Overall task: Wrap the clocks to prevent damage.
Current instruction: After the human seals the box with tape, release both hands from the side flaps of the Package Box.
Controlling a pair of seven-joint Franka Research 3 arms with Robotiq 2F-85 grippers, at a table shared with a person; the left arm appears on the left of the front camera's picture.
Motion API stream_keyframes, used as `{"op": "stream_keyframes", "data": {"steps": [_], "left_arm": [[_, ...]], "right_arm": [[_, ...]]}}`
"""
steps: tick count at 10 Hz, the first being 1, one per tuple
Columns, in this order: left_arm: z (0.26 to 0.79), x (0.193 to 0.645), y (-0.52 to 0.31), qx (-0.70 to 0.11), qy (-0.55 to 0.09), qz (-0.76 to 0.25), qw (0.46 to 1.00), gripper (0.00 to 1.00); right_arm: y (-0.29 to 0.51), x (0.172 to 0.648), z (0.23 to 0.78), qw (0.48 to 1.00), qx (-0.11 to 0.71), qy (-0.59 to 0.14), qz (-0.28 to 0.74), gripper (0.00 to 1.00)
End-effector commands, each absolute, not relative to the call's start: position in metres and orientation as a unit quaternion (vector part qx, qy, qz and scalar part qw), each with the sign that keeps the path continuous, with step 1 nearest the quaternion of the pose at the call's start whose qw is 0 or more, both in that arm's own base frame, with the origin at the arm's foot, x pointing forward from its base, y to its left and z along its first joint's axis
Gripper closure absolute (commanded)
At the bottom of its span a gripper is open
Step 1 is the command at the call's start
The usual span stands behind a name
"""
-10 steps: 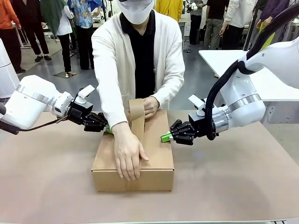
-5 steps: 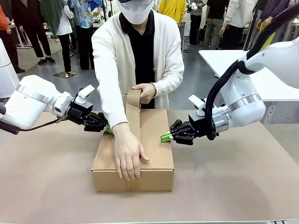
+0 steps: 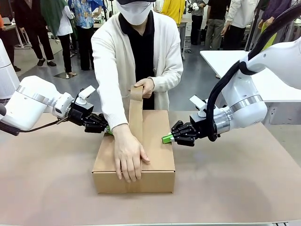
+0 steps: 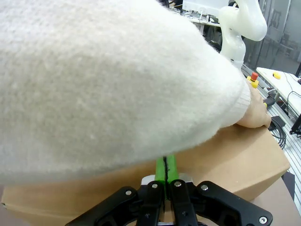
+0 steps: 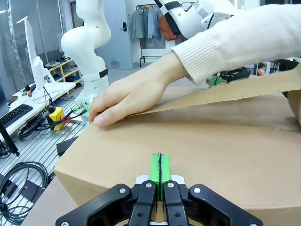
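Clocks themselves are hidden from you; what you see is a closed cardboard box [image 3: 141, 153] on the middle of the counter [image 3: 235, 183], and presumably they sit inside it. A person across the counter is sealing it: one hand [image 3: 128, 157] presses a strip of brown tape [image 3: 136, 117] down at the near end of the lid, while the other hand [image 3: 145, 86] holds the strip's far end raised above the box's far edge.

Your left tool [image 3: 107, 129] is at the box's left side, its green pads closed flat together with nothing between them; in the left wrist view the tips [image 4: 165, 170] look pressed to the box wall, under the person's sleeve [image 4: 103, 80]. Your right tool [image 3: 166, 138] mirrors it at the right side, pads likewise closed and empty, tips [image 5: 159, 169] at the box's upper edge, apparently touching.

You appear to be at the taping step, with both arms bracing the box so it cannot slide. The strip is stuck down only near the front. Your next move likely calls for holding position with even pressure from both sides while the person lays the tape along the lid. Push no harder, or you may dent the walls.
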State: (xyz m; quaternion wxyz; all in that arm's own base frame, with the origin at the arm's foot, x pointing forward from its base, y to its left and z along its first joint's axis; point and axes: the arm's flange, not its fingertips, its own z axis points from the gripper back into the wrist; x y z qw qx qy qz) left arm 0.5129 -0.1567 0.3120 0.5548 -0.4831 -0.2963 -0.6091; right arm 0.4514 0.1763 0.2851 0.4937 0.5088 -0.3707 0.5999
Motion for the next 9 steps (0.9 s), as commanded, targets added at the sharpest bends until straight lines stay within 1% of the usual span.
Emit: {"op": "stream_keyframes", "data": {"steps": [1,9], "left_arm": [[0.31,0.513,-0.1568,-0.482,-0.296,-0.608,0.557,1.0],[0.31,0.513,-0.1568,-0.482,-0.296,-0.608,0.557,1.0]], "right_arm": [[0.1771,0.451,0.2831,0.496,0.508,-0.37,0.599,0.99],[0.1771,0.451,0.2831,0.496,0.508,-0.37,0.599,0.99]]}}
